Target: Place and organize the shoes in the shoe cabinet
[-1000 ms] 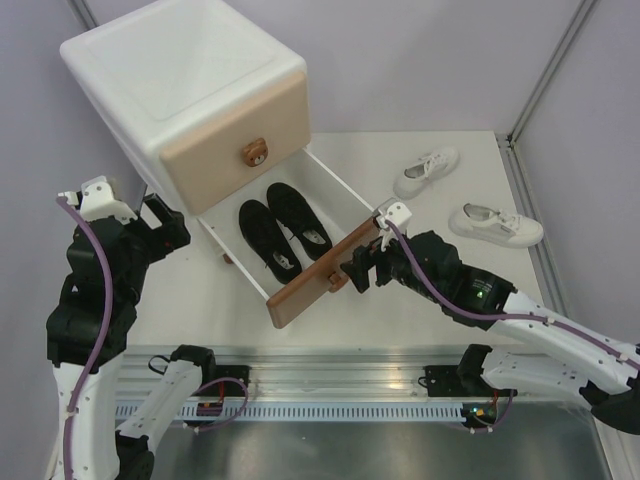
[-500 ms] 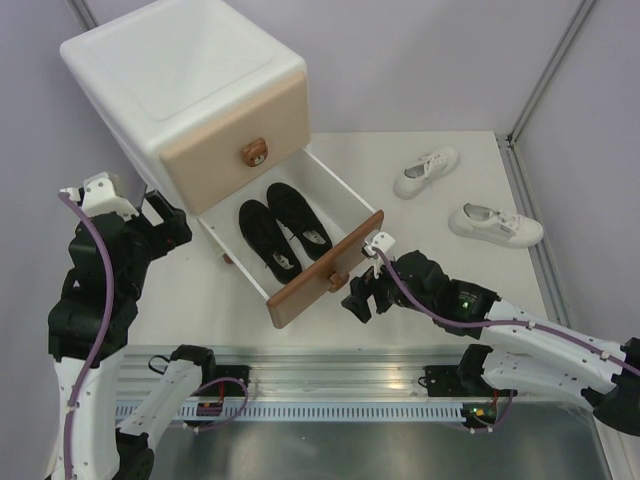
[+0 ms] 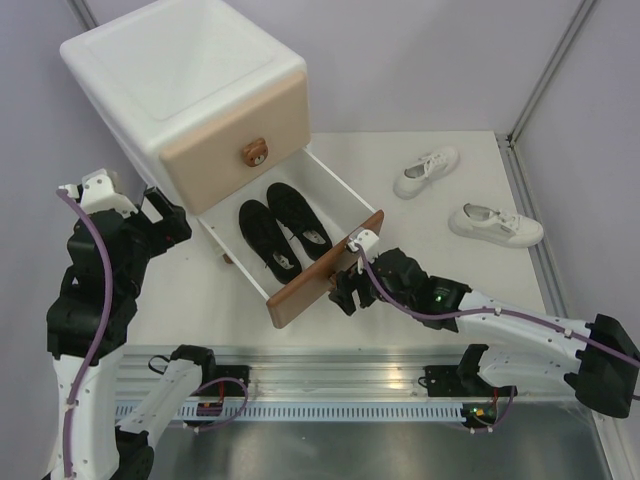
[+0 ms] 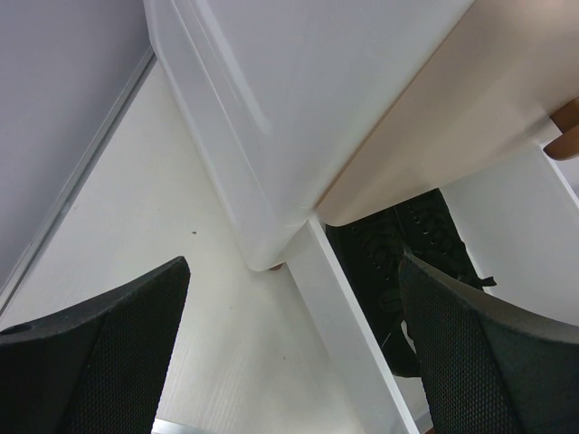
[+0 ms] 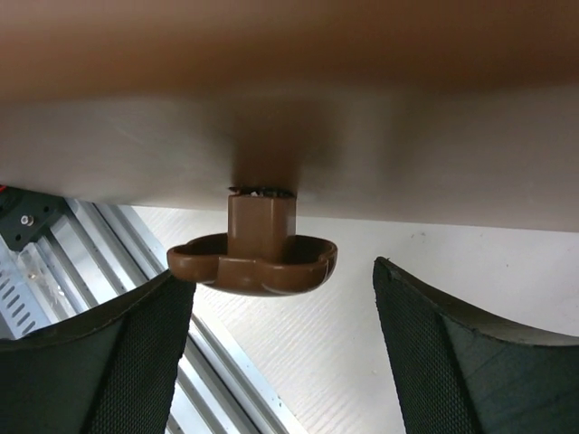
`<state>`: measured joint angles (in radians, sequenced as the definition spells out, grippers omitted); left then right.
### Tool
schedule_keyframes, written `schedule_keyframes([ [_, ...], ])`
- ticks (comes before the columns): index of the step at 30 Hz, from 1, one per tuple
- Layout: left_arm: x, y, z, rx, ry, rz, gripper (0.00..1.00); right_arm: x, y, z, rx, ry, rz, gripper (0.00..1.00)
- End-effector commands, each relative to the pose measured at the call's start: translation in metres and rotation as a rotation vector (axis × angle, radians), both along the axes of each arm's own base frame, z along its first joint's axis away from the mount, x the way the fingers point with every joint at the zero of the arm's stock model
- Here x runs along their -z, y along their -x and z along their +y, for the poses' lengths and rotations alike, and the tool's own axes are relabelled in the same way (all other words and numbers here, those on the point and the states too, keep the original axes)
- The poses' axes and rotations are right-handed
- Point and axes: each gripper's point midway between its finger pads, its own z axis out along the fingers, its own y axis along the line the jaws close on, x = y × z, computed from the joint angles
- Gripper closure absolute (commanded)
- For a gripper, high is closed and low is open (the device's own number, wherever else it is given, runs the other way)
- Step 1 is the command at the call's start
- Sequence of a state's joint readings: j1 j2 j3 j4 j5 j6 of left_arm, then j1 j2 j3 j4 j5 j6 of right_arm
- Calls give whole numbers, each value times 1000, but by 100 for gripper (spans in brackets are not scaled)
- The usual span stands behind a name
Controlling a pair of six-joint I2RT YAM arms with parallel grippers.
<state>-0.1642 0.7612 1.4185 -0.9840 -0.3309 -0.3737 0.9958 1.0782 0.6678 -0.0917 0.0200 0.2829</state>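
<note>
The shoe cabinet (image 3: 190, 80) stands at the back left with its lower drawer pulled out. Two black shoes (image 3: 265, 238) (image 3: 300, 222) lie side by side inside the drawer. Two white shoes (image 3: 426, 171) (image 3: 495, 224) lie apart on the table at the right. My right gripper (image 3: 347, 292) is open in front of the brown drawer front (image 3: 300, 285). In the right wrist view the bear-shaped knob (image 5: 253, 262) sits between the fingers of the right gripper (image 5: 285, 353), close to the left one. My left gripper (image 3: 165, 222) is open and empty beside the cabinet's left corner; the left wrist view shows a black shoe (image 4: 398, 262).
The beige upper drawer (image 3: 235, 135) is closed, with its knob (image 3: 254, 152) facing me. The white drawer side wall (image 4: 348, 334) runs between the left fingers' view. The table's metal front rail (image 3: 330, 375) lies just below the right gripper. Grey walls and a frame post (image 3: 545, 70) bound the table.
My right gripper has slid left and down along the brown drawer front, from its right end to the knob. The drawer, shoes and left arm stay where they were.
</note>
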Motion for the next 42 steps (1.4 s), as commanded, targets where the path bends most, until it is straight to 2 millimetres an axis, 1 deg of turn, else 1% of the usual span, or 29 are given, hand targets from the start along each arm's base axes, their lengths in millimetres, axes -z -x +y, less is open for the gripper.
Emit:
schedule_keyframes([
  [1,-21,-2,-3,7,24,-71,0,-18,-13,9,39,-69,-51,18],
  [3,-22,-2,-2,4,22,-73,0,-23,-16,14,46,-89,-63,19],
  [6,-22,-1,-2,3,21,-74,0,-22,-19,15,55,-80,-66,24],
  [7,-22,-2,-2,3,21,-74,0,-22,-19,16,53,-80,-66,29],
  [11,-21,-3,-3,7,22,-69,0,-27,-19,21,41,-93,-70,41],
  [12,-20,-3,-3,8,21,-68,0,-30,-19,22,38,-97,-76,44],
  [13,-21,-3,-3,8,21,-71,0,-33,-18,23,32,-100,-81,50],
  [15,-21,-3,-3,8,20,-70,0,-40,-20,25,33,-104,-92,55],
  [16,-21,-2,-2,7,19,-71,0,-47,-21,25,35,-108,-105,60],
  [19,-22,-1,-2,4,17,-73,0,-55,-24,27,39,-112,-124,61],
  [20,-21,-2,-2,5,16,-73,0,-61,-25,29,41,-119,-135,61],
  [22,-22,-1,-2,5,16,-75,0,-65,-29,29,51,-115,-149,61],
  [24,-23,-1,-2,7,15,-79,0,-75,-34,31,62,-127,-171,61],
  [25,-24,0,-1,5,15,-82,0,-75,-35,32,61,-122,-173,61],
  [26,-23,0,-1,6,13,-79,0,-82,-37,33,63,-130,-182,61],
  [29,-24,2,0,3,12,-85,0,-89,-42,37,72,-132,-199,61],
  [31,-24,3,0,2,10,-86,0,-88,-46,39,79,-123,-206,61],
  [33,-25,4,0,2,11,-91,0,-93,-50,43,86,-130,-215,61],
  [34,-23,5,0,2,12,-91,0,-88,-52,45,87,-115,-214,61],
  [36,-22,6,-1,7,17,-90,0,-95,-57,51,92,-134,-226,61],
  [37,-22,6,-1,9,21,-92,0,-93,-59,55,92,-130,-224,61],
  [38,-22,7,-2,11,25,-93,0,-99,-61,59,94,-146,-235,61],
  [42,-20,10,-3,20,34,-95,0,-111,-73,68,109,-154,-271,60],
])
